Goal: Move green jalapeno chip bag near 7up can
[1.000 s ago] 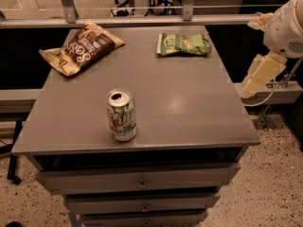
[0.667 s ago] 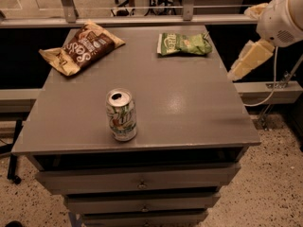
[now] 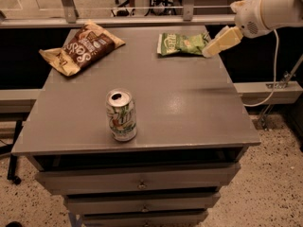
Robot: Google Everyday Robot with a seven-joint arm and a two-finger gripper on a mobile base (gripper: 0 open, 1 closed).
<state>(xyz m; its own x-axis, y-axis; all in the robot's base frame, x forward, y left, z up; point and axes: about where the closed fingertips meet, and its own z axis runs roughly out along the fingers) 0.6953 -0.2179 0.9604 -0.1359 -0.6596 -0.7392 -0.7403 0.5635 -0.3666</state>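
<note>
Now arm point(image 3: 274, 6) stretched in from right, gripper point(image 3: 210, 50) tilted down beside green jalapeno chip bag point(image 3: 182, 44); open or closed unclear.

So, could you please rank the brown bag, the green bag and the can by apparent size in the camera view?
1. The brown bag: clearly largest.
2. The can and green bag: about alike; the can sits nearer the camera, so unranked.
The gripper is by the green bag's right end.
</note>
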